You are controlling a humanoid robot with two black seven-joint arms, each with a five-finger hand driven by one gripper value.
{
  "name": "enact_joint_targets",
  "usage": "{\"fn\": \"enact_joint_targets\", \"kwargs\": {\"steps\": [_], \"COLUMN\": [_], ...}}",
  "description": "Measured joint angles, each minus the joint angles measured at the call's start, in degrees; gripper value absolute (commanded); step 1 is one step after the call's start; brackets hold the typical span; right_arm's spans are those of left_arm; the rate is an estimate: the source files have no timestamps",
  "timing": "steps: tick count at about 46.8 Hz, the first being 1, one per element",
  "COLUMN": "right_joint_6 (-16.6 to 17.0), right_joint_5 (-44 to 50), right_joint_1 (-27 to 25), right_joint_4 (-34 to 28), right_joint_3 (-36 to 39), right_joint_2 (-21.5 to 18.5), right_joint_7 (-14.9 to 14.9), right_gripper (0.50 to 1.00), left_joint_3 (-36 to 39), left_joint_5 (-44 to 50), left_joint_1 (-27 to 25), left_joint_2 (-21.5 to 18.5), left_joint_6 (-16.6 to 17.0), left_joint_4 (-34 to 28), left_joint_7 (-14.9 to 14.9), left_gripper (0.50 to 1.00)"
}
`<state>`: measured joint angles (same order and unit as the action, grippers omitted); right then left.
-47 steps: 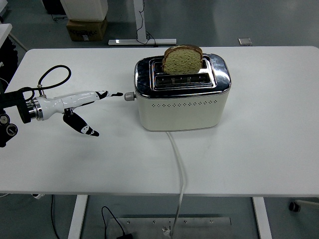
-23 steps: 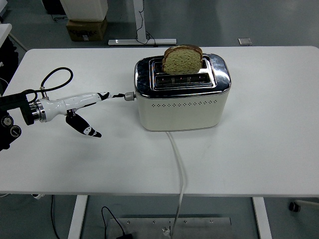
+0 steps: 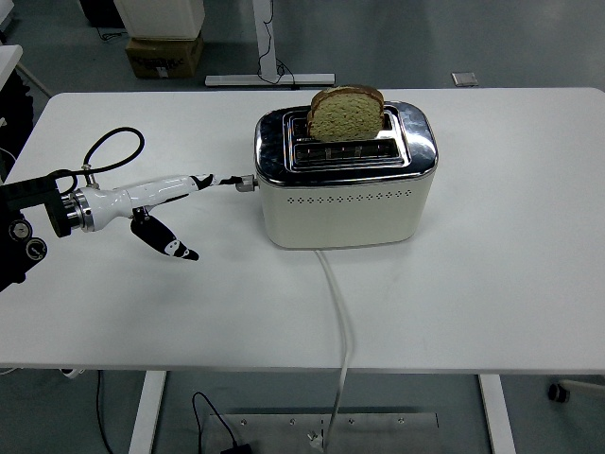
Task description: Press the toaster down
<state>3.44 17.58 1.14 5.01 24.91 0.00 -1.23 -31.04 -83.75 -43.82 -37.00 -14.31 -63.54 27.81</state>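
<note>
A cream and chrome toaster (image 3: 346, 184) stands in the middle of the white table (image 3: 492, 265). A slice of brown bread (image 3: 346, 113) stands high in its far slot. The toaster's lever knob (image 3: 247, 183) sticks out of its left end, in the raised position. My left hand (image 3: 194, 194) reaches in from the left, white with black fingertips. Its fingers are stretched out straight and the fingertips (image 3: 227, 180) touch the knob. The thumb (image 3: 170, 244) hangs down apart from them. The hand holds nothing.
The toaster's white cord (image 3: 340, 322) runs from its front over the table's near edge. A black cable loop (image 3: 112, 147) rises behind my left wrist. A cardboard box (image 3: 163, 55) and a desk leg (image 3: 267, 57) stand on the floor beyond the table.
My left hand has moved right by a few centimetres, and its fingertips have come up against the lever knob. The toaster, lever and bread have not moved.
</note>
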Motion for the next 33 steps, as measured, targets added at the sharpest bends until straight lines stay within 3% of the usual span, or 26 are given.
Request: {"fn": "enact_joint_targets", "kwargs": {"steps": [33], "right_joint_6": [-0.02], "right_joint_5": [0.00], "right_joint_1": [0.00], "right_joint_4": [0.00], "right_joint_3": [-0.01], "right_joint_2": [0.00], "right_joint_7": [0.00], "right_gripper": [0.998], "left_joint_3": [0.07], "left_joint_5": [0.00], "left_joint_1": [0.40], "left_joint_2": [3.15], "left_joint_6": [0.00], "left_joint_4": [4.31], "left_joint_7": [-0.06], "left_gripper": [1.000]}}
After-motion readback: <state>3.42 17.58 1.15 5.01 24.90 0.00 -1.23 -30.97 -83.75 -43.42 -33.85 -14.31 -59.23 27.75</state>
